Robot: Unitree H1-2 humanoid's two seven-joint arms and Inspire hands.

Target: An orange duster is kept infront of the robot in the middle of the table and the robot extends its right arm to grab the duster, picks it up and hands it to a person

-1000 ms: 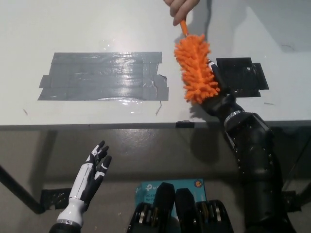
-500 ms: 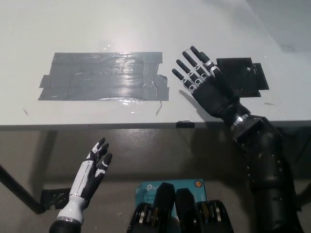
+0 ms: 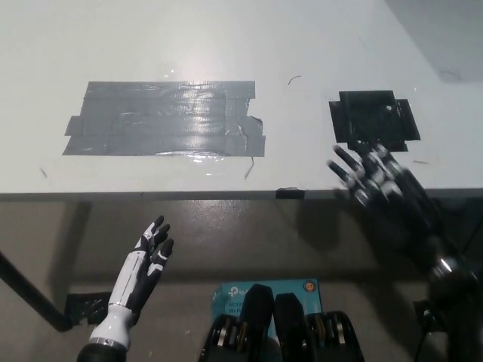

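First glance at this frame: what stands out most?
The large grey tape patch on the white table, left of centre, and the smaller black tape patch to its right. The black right hand hovers open at the table's near edge; the white left hand rests open below it.

The right hand (image 3: 375,181) is pulling back toward the near edge of the white table (image 3: 226,45). A second ago it was raised over the table beside the black patch (image 3: 375,121), with the orange duster against it and a person's fingers on the duster's handle at the far side. Half a second ago the duster and those fingers were already gone, and the hand stood spread and empty over the table. Now it is hanging lower and further right (a little blurred), fingers apart over the table's near edge, just below the black patch, with the forearm trailing off toward the lower right corner.
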